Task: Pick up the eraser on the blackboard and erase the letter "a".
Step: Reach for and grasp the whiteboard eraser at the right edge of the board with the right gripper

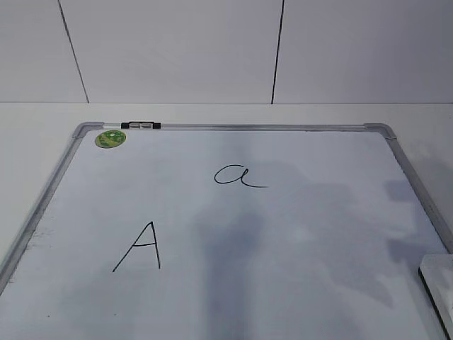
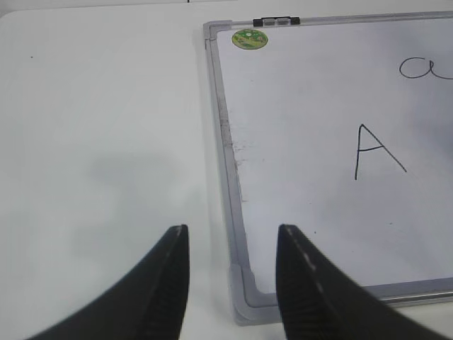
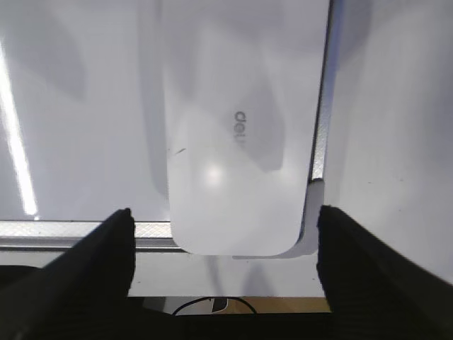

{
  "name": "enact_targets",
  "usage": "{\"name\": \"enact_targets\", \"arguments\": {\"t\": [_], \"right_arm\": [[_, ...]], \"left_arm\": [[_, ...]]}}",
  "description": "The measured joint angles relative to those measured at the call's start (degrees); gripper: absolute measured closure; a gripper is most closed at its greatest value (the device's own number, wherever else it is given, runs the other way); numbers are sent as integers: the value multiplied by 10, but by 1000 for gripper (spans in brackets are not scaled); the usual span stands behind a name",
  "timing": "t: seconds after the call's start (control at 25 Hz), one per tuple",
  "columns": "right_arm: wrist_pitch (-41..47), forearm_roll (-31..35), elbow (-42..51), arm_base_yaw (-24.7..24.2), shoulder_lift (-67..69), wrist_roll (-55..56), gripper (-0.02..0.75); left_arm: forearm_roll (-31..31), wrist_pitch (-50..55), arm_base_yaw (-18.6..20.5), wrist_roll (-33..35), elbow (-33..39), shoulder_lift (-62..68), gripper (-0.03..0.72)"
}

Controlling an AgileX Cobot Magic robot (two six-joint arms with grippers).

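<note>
The blackboard (image 1: 297, 234) is a white dry-erase board with a grey frame, lying flat. The cursive letter "a" (image 1: 239, 176) is at its middle back; its left part shows in the left wrist view (image 2: 425, 68). The white eraser (image 3: 237, 134) lies at the board's near right corner, and its corner shows in the exterior view (image 1: 437, 278). My right gripper (image 3: 225, 234) is open above it, fingers either side of its near end, not touching. My left gripper (image 2: 232, 244) is open and empty above the board's near left corner (image 2: 244, 301).
A capital "A" (image 1: 140, 248) is drawn on the board's left half. A round green sticker (image 1: 110, 138) and a black-and-white clip (image 1: 140, 125) sit at the far left corner. White table (image 2: 99, 142) surrounds the board; a white wall stands behind.
</note>
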Motion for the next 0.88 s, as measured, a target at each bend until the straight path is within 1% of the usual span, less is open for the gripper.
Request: {"name": "enact_targets", "arguments": {"t": [0.08, 0.28, 0.88], "right_arm": [[-3, -4, 0, 0, 0, 6, 83], [-14, -6, 0, 0, 3, 10, 75], [-55, -18, 0, 0, 46, 9, 72]], "left_arm": [[0, 0, 0, 0, 0, 0, 381], [0, 0, 0, 0, 0, 0, 381], [0, 0, 0, 0, 0, 0, 381]]}}
